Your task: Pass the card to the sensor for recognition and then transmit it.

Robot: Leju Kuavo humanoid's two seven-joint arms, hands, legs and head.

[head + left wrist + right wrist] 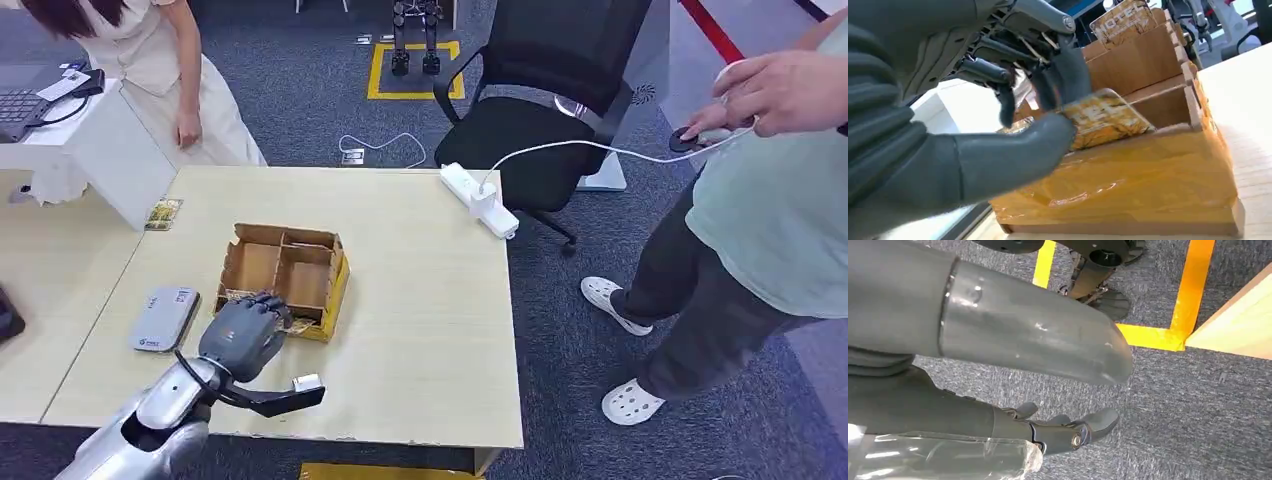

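Pale wooden table (420,300) stood on grey carpet, a divided cardboard box (285,280) near its middle. At the box's 7 o'clock corner, the left hand (243,335) pinched a gold card (1103,117) between thumb and fingers. A grey sensor (165,318) lay at the box's 9 o'clock. The right hand (1013,390) hung over carpet, fingers apart, holding nothing

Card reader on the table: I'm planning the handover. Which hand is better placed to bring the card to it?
Left. The left hand already pinches a card at the cardboard box, beside the reader. The right hand hangs over carpet.
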